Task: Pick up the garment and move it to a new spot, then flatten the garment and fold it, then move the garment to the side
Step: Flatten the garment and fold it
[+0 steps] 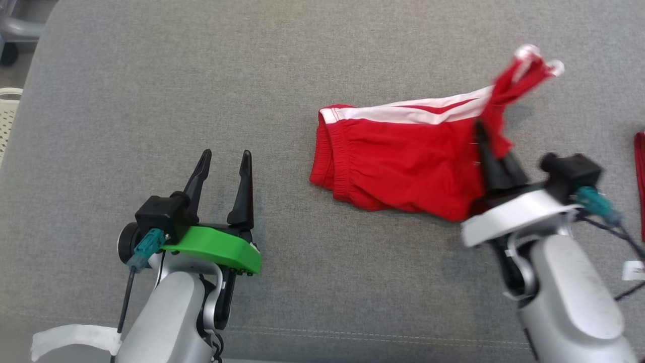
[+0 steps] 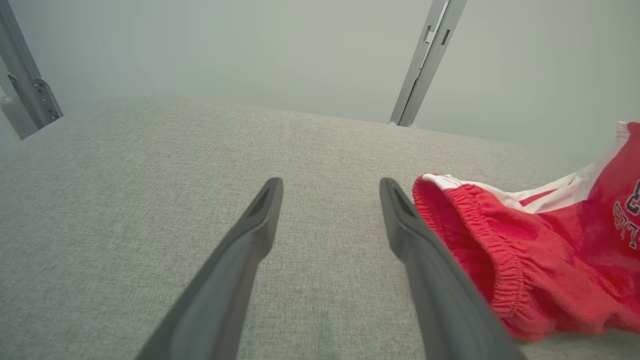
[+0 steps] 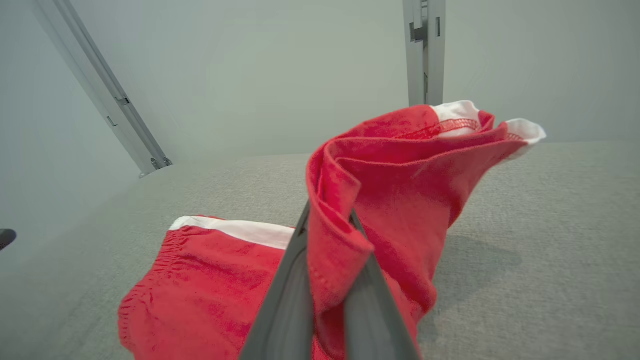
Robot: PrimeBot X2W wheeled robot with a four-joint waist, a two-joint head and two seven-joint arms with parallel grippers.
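**Student:** What lies at centre right in the head view?

**Tutor:** The garment (image 1: 398,166), a pair of red shorts with a white stripe (image 1: 403,113) along the far edge. It rests on the grey woven table (image 1: 151,75). The gathered waistband (image 1: 335,156) points toward the robot's left. The opposite end is raised off the surface, bunched and blurred, with white-edged hems uppermost.

**Student:** What raises that end?

**Tutor:** The right claw (image 1: 491,146). Its two dark fingers are pressed together with a fold of red cloth pinched between them. In the right wrist view this claw (image 3: 328,220) grips a hemmed edge. The cloth arches above and beyond the fingertips and casts a shadow on the grey surface. The rest of the shorts lies flat at the lower left of that view.

**Student:** And the other arm?

**Tutor:** The left claw (image 1: 226,156) stands over bare table, apart from the garment, with its fingers spread wide and nothing between them. In the left wrist view the shorts (image 2: 540,250) lie just beside its right-hand finger, waistband nearest. Dark lettering (image 2: 630,215) on them is cut off by the frame edge.

**Student:** Anything at the margins?

**Tutor:** A red item (image 1: 640,171) at the right edge of the head view is too cropped to identify. A pale perforated basket (image 1: 7,116) sits at the left edge, beyond the table. A grey metal strut (image 2: 425,65) stands behind the table.
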